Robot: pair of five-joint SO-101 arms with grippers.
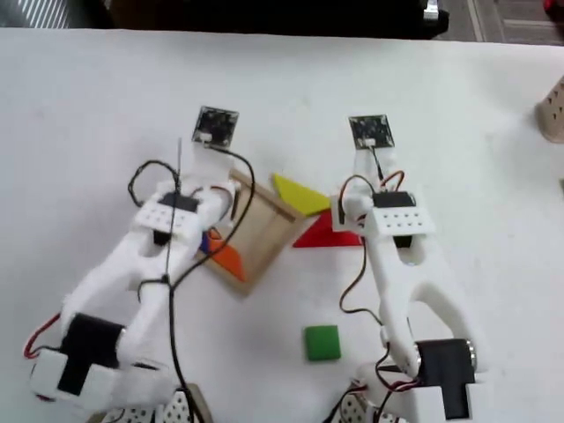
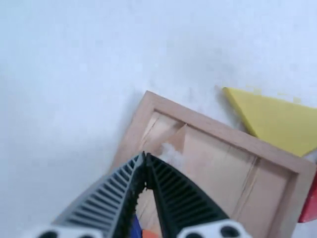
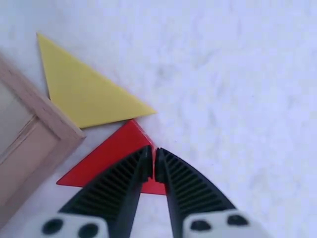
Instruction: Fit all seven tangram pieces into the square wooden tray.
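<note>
The square wooden tray [image 1: 264, 231] lies turned like a diamond between the arms. An orange piece [image 1: 229, 258] and a blue piece [image 1: 210, 243] lie in its near corner, partly under the left arm [image 1: 176, 211]. My left gripper [image 2: 145, 161] is shut and empty over the tray's floor [image 2: 218, 163]. A yellow triangle [image 1: 300, 196] and a red triangle [image 1: 322, 233] lie just outside the tray's right rim. My right gripper [image 3: 152, 154] is shut with nothing in it, its tips over the red triangle [image 3: 106, 156] beside the yellow triangle [image 3: 81, 94]. A green square [image 1: 322, 342] lies alone near the front.
The right arm [image 1: 397, 216] stands right of the red triangle. Cables loop over the left arm and the tray's near side. A brown perforated object [image 1: 553, 110] sits at the far right edge. White tabletop spreads behind the tray and to both sides.
</note>
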